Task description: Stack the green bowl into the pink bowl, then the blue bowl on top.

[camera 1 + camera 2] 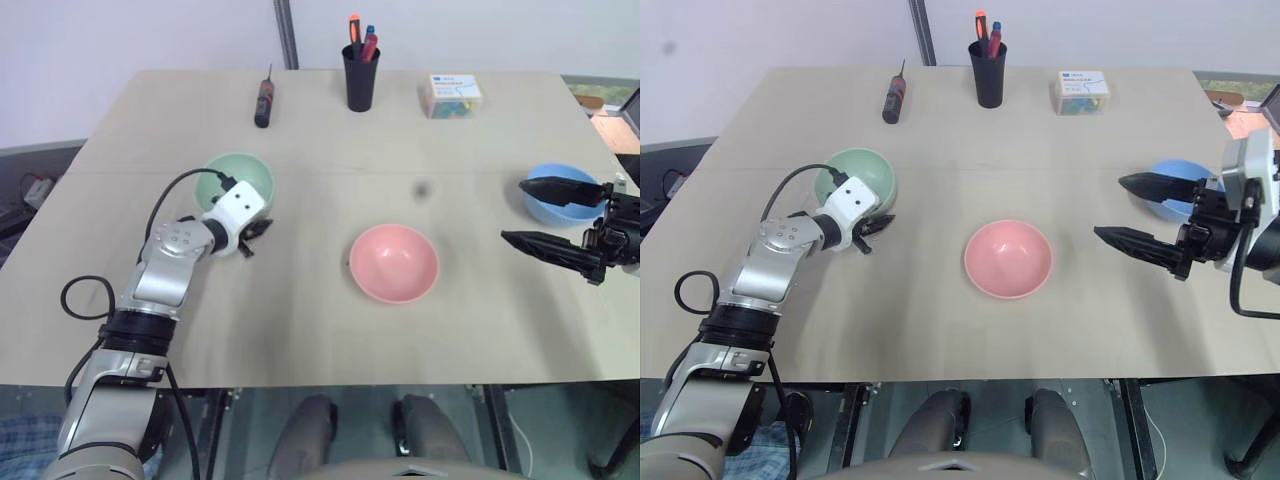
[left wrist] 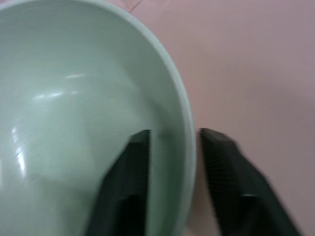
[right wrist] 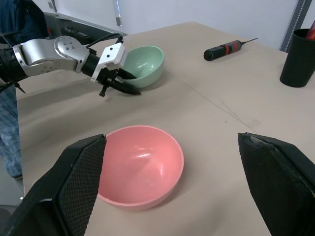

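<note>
The green bowl (image 1: 235, 178) stands on the table at the left. My left gripper (image 1: 255, 232) is closing on its near right rim; in the left wrist view one finger (image 2: 130, 172) is inside the bowl and the other outside. At the table's middle sits the pink bowl (image 1: 393, 262), empty and upright. The blue bowl (image 1: 556, 212) rests at the right edge. In front of it, above the table, my right gripper (image 1: 513, 211) is open with nothing between its fingers, pointing toward the pink bowl.
A black and red screwdriver (image 1: 264, 102), a black cup of pens (image 1: 361, 75) and a small clear box (image 1: 451, 95) line the far side of the table (image 1: 300, 330). The blue bowl lies close to the table's right edge.
</note>
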